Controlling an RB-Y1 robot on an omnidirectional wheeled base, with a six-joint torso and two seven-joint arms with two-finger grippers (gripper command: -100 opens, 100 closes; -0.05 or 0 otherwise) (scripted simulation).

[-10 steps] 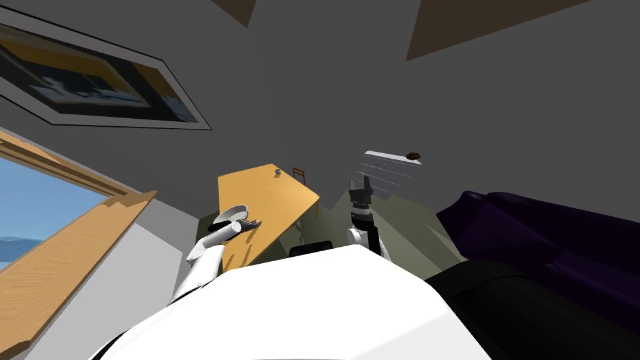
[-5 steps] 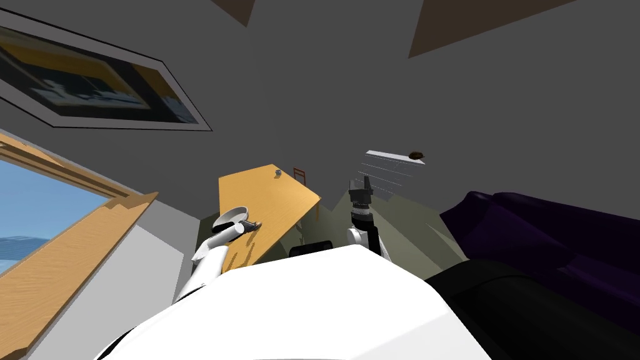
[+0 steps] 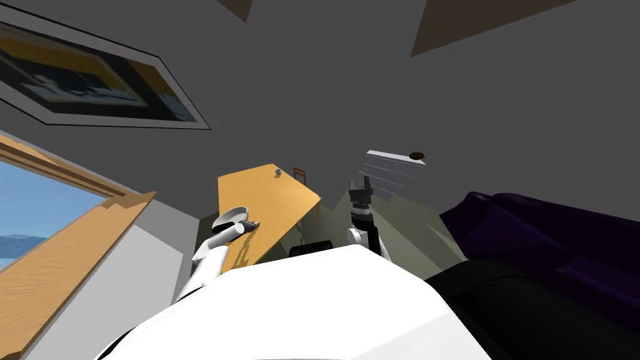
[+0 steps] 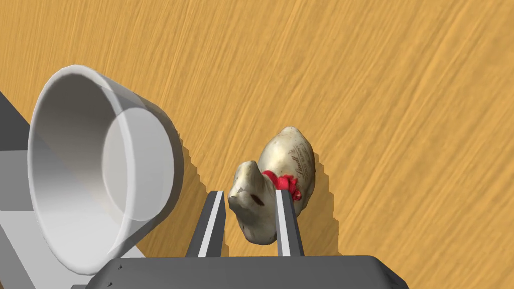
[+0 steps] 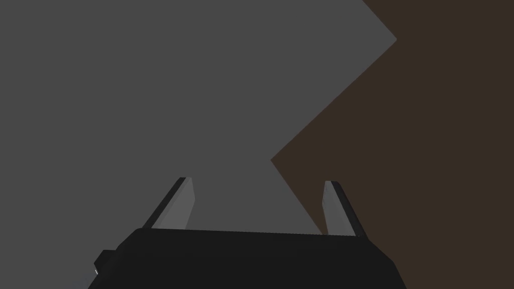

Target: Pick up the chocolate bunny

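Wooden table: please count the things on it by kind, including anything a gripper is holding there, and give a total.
White bowl: 1
Bunny, pale with a red ribbon, gripped by the left gripper: 1
Small grey round thing at the far end: 1
Total: 3

A pale gold chocolate bunny [image 4: 288,160] with a red ribbon at its neck and dark script on its flank lies on its side against a wood-grain table [image 4: 401,100]. Its head, marked by a dark oval spot, sits pinched between the two fingers of the left gripper [image 4: 249,193], body pointing away, just beside a tipped white bowl [image 4: 65,150]
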